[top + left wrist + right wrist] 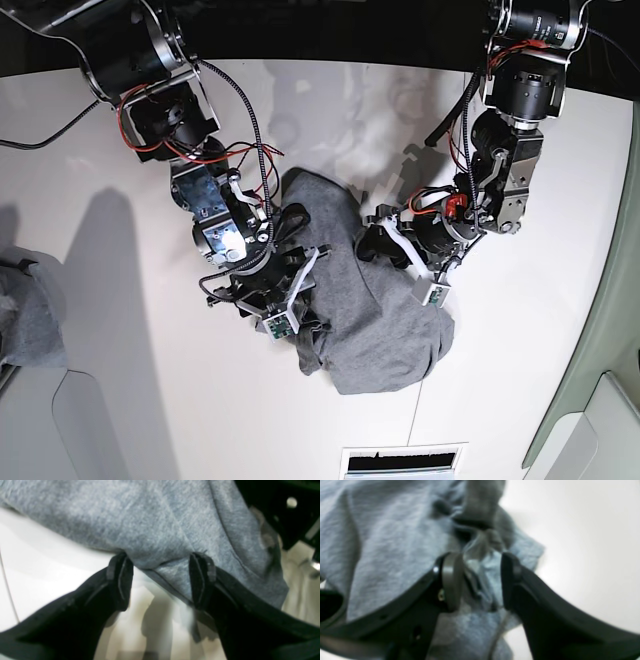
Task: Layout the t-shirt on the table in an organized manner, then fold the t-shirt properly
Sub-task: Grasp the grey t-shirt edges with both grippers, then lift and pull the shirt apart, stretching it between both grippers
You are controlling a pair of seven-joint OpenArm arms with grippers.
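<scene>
The heather-grey t-shirt (365, 300) lies crumpled in a heap at the middle of the white table (120, 390). My left gripper (161, 578) is open, its black fingers (120, 580) set wide either side of a hemmed edge of the t-shirt (150, 530), which lies loose between them. In the base view the left gripper (373, 235) sits at the heap's upper right side. My right gripper (481, 580) stands open with bunched folds of the t-shirt (382, 555) between its jaws. From the base view, the right gripper (305, 292) rests on the heap's left side.
A smaller grey cloth bundle (25, 320) lies at the table's left edge. A slotted vent (400, 462) sits at the near edge below the shirt. Cables (245, 120) hang along the arm on the base view's left. A thin dark seam (7, 587) crosses the tabletop.
</scene>
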